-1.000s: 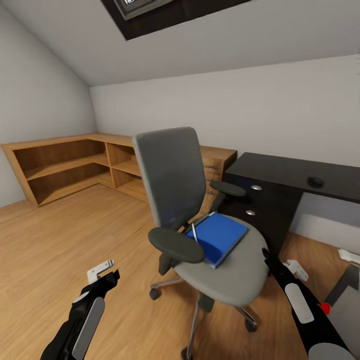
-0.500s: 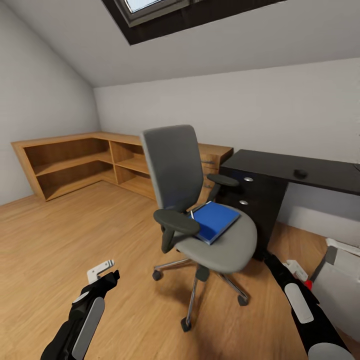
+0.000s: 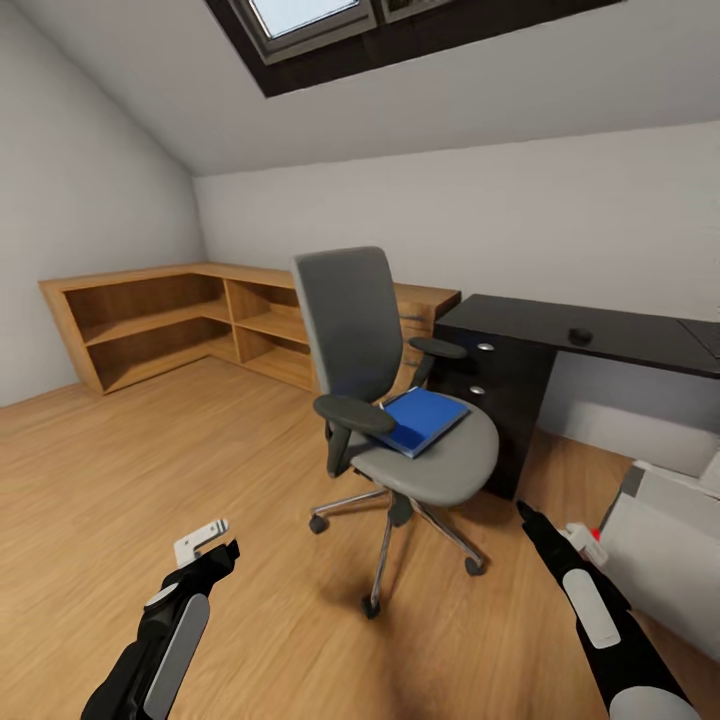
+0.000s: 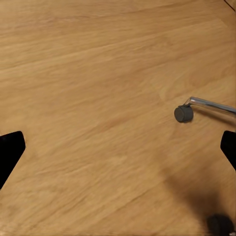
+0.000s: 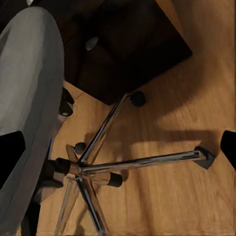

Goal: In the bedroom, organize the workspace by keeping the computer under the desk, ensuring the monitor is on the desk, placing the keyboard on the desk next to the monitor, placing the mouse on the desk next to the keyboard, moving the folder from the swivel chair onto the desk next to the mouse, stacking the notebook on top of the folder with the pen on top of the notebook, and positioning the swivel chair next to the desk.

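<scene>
The grey swivel chair (image 3: 350, 330) stands on the wood floor in front of the black desk (image 3: 520, 320), with the blue folder (image 3: 425, 420) lying on its seat. A small black mouse (image 3: 580, 336) sits on the desk top. The light grey computer (image 3: 665, 535) rests on the floor at the lower right. My left gripper (image 3: 205, 548) hangs open over bare floor, short of the chair. My right gripper (image 3: 522, 510) is open, low beside the chair's star base (image 5: 98, 169). Monitor, keyboard and notebook are out of view; the pen is too small to make out.
Low oak corner shelving (image 3: 170, 320) runs along the far left wall under the sloped ceiling. The desk's dark drawer unit (image 3: 495, 400) stands right behind the chair. Chair castors (image 4: 183, 114) spread over the floor near both grippers. Open floor lies to the left.
The whole view has drawn back and tilted, so chair, desk and shelving look smaller and farther. The folder stays on the seat. Both arms keep their place in the picture.
</scene>
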Controlling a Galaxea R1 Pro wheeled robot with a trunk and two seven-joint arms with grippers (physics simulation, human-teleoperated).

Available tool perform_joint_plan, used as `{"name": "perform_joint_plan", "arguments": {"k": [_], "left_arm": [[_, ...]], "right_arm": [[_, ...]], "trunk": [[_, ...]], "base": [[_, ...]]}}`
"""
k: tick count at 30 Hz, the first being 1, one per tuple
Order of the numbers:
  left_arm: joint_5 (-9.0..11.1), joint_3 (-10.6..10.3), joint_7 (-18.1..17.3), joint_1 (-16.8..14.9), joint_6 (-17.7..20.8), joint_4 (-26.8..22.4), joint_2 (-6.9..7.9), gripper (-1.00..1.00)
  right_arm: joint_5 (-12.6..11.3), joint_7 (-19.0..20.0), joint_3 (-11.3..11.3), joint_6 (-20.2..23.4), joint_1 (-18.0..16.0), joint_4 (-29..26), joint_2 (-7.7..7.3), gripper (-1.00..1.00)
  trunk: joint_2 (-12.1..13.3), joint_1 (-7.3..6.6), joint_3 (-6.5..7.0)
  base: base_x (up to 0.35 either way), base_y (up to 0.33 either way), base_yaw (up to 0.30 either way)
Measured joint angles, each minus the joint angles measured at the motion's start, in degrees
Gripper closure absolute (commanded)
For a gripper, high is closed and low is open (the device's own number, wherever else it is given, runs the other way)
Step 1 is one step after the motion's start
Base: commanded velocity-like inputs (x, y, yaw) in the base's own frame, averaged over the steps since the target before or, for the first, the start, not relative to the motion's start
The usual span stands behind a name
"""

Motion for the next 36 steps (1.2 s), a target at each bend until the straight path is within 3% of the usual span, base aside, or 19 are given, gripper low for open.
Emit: {"name": "perform_joint_plan", "arguments": {"k": [5, 10, 17, 25, 31, 32, 33, 36], "left_arm": [[0.00, 0.00, 0.00, 0.00, 0.00, 0.00, 0.00, -1.00], [0.00, 0.00, 0.00, 0.00, 0.00, 0.00, -0.01, -1.00], [0.00, 0.00, 0.00, 0.00, 0.00, 0.00, 0.00, -1.00], [0.00, 0.00, 0.00, 0.00, 0.00, 0.00, -0.01, -1.00], [0.00, 0.00, 0.07, 0.01, 0.00, 0.00, -0.07, -1.00], [0.00, 0.00, 0.08, 0.01, 0.00, 0.00, -0.08, -1.00], [0.00, -0.05, 0.08, 0.00, 0.00, 0.00, -0.08, -1.00], [-0.09, -0.49, -0.01, 0.01, 0.02, 0.14, -0.72, -1.00]], "right_arm": [[0.00, 0.00, 0.03, 1.63, 0.00, 0.73, 0.59, -1.00], [-0.15, 0.04, 0.06, 6.63, 0.00, 0.95, 1.10, -1.00], [-3.14, 1.24, 0.14, 14.19, 0.00, 0.92, 1.47, -1.00], [-4.66, 7.84, 0.20, 19.59, 0.06, 0.90, 1.47, -1.00], [-4.75, 11.92, 0.27, 20.34, 0.09, 1.01, 1.54, -1.00], [-4.75, 13.22, 0.29, 20.34, 0.11, 1.02, 1.54, -1.00], [-4.72, 17.43, 0.29, 20.32, 0.20, 1.04, 1.55, -1.00], [-4.55, 18.72, -0.36, 19.73, 0.28, 1.70, 0.90, -1.00]], "trunk": [[0.00, -0.02, 0.00], [0.00, -0.02, 0.00], [0.00, -0.02, 0.00], [0.00, -0.02, 0.00], [0.00, -0.02, 0.00], [0.00, -0.02, 0.00], [0.00, -0.02, 0.00], [0.00, -0.02, 0.00]], "base": [[-0.071, 0.000, 0.000], [-0.017, 0.000, 0.000], [-0.003, 0.000, 0.000], [0.000, 0.000, 0.000], [0.000, 0.000, 0.000], [0.000, 0.000, 0.000], [0.000, 0.000, 0.000], [0.000, 0.000, 0.000]]}}
